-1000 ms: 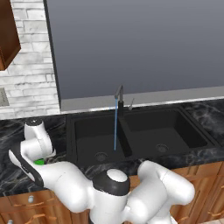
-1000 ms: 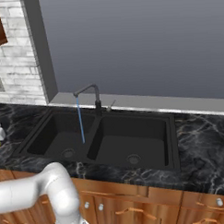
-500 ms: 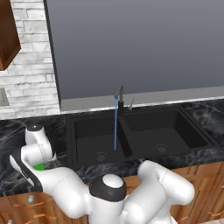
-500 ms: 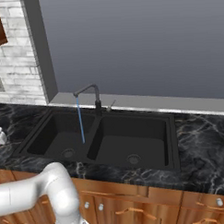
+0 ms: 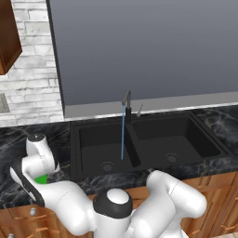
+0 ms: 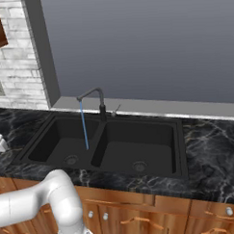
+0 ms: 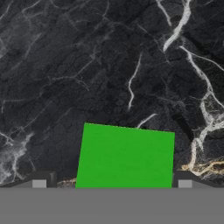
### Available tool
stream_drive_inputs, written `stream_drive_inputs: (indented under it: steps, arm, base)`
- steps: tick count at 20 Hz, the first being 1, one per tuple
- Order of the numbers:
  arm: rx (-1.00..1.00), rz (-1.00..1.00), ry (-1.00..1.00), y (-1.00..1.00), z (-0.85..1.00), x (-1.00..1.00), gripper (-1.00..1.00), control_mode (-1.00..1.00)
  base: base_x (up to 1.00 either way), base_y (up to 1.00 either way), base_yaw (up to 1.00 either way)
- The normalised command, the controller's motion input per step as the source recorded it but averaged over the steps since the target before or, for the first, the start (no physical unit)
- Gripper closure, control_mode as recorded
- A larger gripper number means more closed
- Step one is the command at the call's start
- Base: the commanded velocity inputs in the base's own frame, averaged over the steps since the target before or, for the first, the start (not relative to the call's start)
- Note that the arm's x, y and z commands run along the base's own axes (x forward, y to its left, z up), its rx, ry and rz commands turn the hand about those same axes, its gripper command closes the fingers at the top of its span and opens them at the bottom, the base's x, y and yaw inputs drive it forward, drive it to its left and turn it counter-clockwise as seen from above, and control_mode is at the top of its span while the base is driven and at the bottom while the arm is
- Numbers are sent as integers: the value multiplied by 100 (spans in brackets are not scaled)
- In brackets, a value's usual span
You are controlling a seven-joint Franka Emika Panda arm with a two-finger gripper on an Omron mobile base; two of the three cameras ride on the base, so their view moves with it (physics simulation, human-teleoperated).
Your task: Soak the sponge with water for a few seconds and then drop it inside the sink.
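The green sponge (image 7: pixel 126 156) lies flat on the black marble counter left of the sink (image 5: pixel 186 139). In the left base view only a small green patch of the sponge (image 5: pixel 41 179) shows under my hand. My gripper (image 7: pixel 112 183) points down over it and is open, with one fingertip on each side of the sponge; the right one stands very close to its edge. Nothing is held. A thin blue stream of water (image 5: pixel 122 135) falls from the dark faucet (image 5: pixel 126 99) into the left basin, and the same water (image 6: pixel 83 125) shows in the right base view.
White brick wall and a wooden cabinet (image 5: pixel 8 37) stand at the upper left. A grey window panel (image 5: pixel 139 46) rises behind the sink. The marble counter (image 6: pixel 211 143) runs on to the right of the basins. My own arm crosses the foreground.
My hand has sunk a little lower over the sponge, with slightly more of the green showing. The water keeps running and the sponge has not moved.
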Motion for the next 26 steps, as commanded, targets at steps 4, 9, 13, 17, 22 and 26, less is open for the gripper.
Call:
stream_drive_inputs:
  steps: [4, 9, 13, 17, 22, 26]
  arm:
    - [0, 0, 0, 0, -14, 0, -100, -100]
    - [-1, 0, 0, 0, -16, 0, -100, -100]
    - [-3, 0, 0, 0, -32, 0, -100, -100]
    - [0, 0, 0, 0, -4, 0, -100, -100]
    - [0, 0, 0, 0, 0, 0, 100, -100]
    - [0, 0, 0, 0, 0, 0, 100, -100]
  base:
    - [0, 0, 0]
    - [0, 0, 0]
    - [0, 0, 0]
    - [0, 0, 0]
    - [0, 0, 0]
    - [0, 0, 0]
